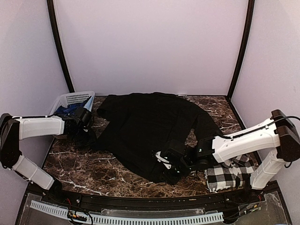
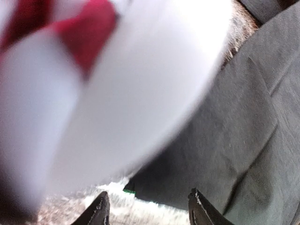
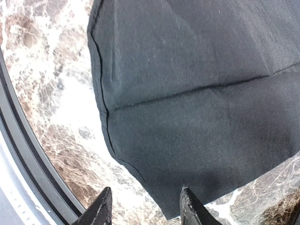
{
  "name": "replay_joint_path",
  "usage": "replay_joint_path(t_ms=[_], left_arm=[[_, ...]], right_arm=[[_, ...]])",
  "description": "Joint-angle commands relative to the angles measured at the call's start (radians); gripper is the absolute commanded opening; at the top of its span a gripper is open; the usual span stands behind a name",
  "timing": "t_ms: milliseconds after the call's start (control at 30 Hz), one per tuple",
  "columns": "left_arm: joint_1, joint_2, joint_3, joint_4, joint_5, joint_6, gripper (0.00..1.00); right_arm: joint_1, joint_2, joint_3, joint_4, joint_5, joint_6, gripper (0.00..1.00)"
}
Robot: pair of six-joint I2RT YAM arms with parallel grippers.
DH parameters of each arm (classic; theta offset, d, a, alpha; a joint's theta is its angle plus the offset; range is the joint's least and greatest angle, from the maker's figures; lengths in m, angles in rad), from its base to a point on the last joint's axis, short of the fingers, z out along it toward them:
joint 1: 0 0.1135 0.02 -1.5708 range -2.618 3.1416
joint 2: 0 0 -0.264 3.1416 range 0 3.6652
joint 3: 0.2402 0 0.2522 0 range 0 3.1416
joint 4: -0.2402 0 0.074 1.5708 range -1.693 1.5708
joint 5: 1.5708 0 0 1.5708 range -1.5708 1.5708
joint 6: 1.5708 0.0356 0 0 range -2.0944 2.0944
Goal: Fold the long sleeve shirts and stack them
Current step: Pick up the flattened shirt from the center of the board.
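1 of 2 shirts seems done: your checked shirt (image 1: 229, 176) lies folded at the near right corner of the table (image 1: 112, 176). Your black shirt (image 1: 150, 126) lies spread in the middle, not yet folded. Both the left gripper (image 2: 147, 208) and the right gripper (image 3: 145, 206) stand part open at its edges, holding nothing.

I see my right claw (image 3: 145, 208) with its tips spread apart, low in frame, over the black shirt (image 3: 197, 93). One crease runs across the cloth. The shirt's hem corner lies on the marble bench (image 3: 51, 93), near the bench edge with the dark rail (image 3: 23, 154).
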Motion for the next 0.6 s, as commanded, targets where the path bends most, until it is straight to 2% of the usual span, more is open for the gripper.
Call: replay_joint_path(t_ms=[0,267,367,500,567], left_arm=[[-0.002,0.068,-0.02,0.093,-0.004,-0.039,0.56],[-0.002,0.131,-0.027,0.139,0.003,-0.043,0.55],[-0.002,0.143,-0.036,0.147,-0.001,-0.043,0.49],[-0.002,0.151,-0.035,0.151,-0.007,-0.033,0.35],[-0.002,0.149,-0.028,0.143,-0.013,-0.025,0.27]], right_arm=[[0.024,0.015,-0.032,0.026,0.031,0.004,0.46],[0.057,0.083,-0.057,0.057,0.043,0.001,0.5],[0.058,0.115,-0.057,0.058,0.06,0.007,0.49],[0.058,0.127,-0.049,0.034,0.116,0.03,0.4],[0.059,0.128,-0.047,0.015,0.148,0.039,0.29]])
